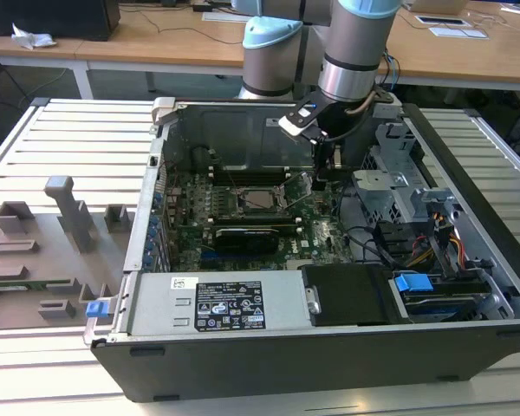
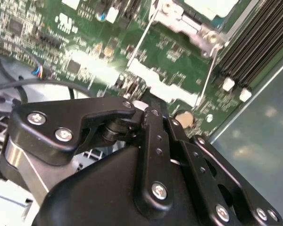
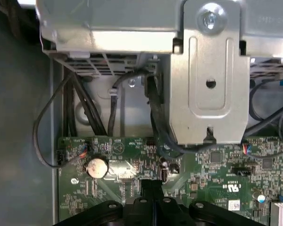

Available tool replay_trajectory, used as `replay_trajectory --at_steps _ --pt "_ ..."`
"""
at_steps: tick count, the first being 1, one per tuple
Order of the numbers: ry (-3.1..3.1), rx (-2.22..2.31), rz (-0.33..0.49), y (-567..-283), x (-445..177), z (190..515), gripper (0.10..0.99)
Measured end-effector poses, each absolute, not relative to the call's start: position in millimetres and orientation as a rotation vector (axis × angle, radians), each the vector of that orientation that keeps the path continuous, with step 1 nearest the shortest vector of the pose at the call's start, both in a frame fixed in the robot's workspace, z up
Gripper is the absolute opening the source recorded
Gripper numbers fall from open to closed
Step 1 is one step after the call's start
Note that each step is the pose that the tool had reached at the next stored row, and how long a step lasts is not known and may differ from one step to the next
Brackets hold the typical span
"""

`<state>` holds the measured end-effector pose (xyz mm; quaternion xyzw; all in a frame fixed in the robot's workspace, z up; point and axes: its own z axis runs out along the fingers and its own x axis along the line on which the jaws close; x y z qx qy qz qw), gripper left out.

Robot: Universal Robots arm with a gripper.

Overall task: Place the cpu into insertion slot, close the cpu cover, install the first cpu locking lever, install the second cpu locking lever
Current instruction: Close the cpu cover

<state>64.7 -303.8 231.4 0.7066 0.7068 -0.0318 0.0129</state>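
Note:
In the exterior view, my gripper point(image 1: 319, 178) reaches down into the open computer case, just to the exterior view's right of the insertion slot point(image 1: 258, 199) on the green motherboard point(image 1: 243, 247). Both wrist views show the black fingertips point(image 3: 153, 187) pressed together just above the board, with nothing visible between them. In the second wrist view, the silvery cpu cover point(image 2: 181, 22) stands open, swung off the slot. A pale surface that may be the cpu point(image 2: 211, 5) shows in the slot. The cover's two thin sides run from the slot towards my fingertips point(image 2: 148, 104).
Black memory slots point(image 2: 254, 52) border the socket. A coin battery point(image 3: 95, 167), a grey metal bracket point(image 3: 210, 89) and black cables point(image 3: 111, 103) stand ahead of the fingers. The drive cage point(image 1: 390, 186), power supply point(image 1: 230, 303) and case walls hem in the board.

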Motion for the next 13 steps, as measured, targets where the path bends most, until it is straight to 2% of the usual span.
replay_trajectory --at_steps 13 --pt "2.202 2.201 -0.097 -303.8 35.3 231.3 0.106"
